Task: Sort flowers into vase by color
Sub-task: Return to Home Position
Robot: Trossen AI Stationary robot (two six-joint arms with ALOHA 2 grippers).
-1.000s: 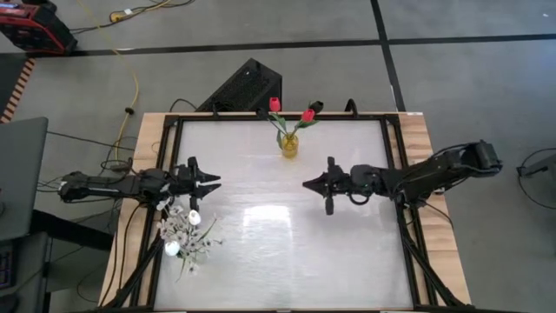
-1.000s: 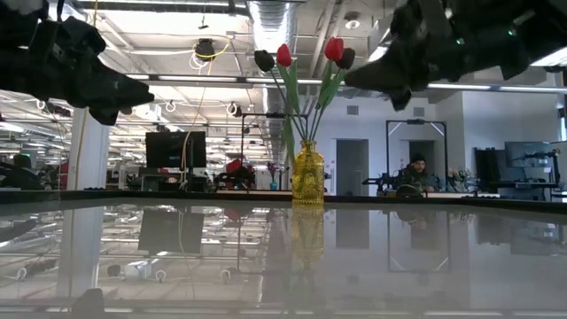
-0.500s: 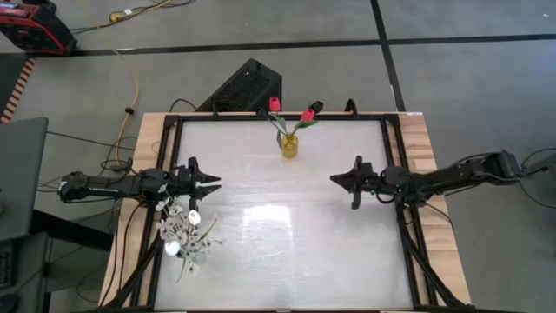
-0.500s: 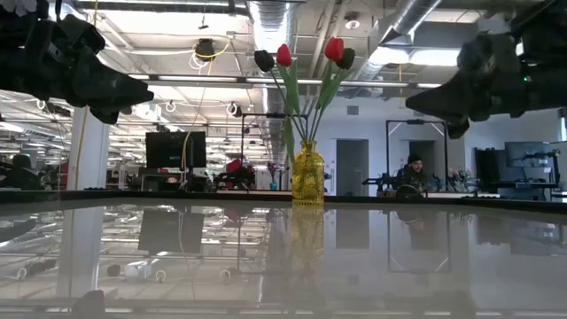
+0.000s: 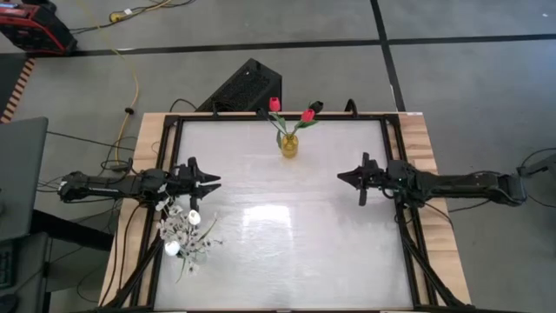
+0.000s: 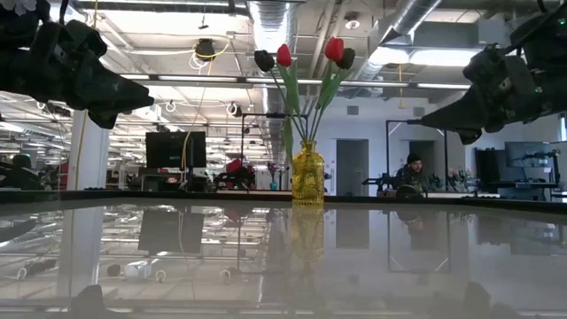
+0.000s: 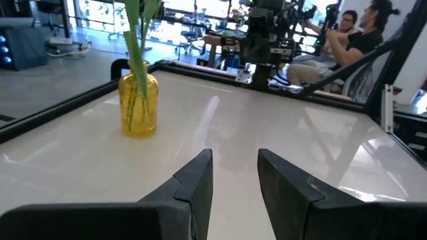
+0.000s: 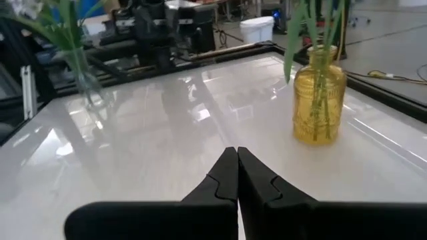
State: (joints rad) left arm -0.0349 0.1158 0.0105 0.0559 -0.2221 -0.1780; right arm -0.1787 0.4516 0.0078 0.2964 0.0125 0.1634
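A yellow glass vase (image 5: 288,145) stands on the white table near its far edge, holding two red tulips (image 6: 283,55) and two dark buds on green stems. White flowers (image 5: 181,229) stand bunched in a clear vase (image 8: 87,90) by the table's left edge. Just beyond them, my left gripper (image 5: 214,181) hangs level above the table, open and empty, pointing toward the table's right. My right gripper (image 5: 340,177) hangs level at the right side, shut and empty, pointing toward the table's left. Both stand well clear of the yellow vase (image 7: 139,103).
A black frame (image 5: 395,139) runs around the white tabletop, with wooden strips outside it. A black box (image 5: 246,84) lies on the floor past the far edge. The middle and near parts of the tabletop (image 5: 287,243) are bare. People sit in the room beyond (image 7: 353,40).
My right gripper has drawn back toward the table's right edge and sunk lower, away from the yellow vase, staying shut and empty. The flowers and vases have kept their places.
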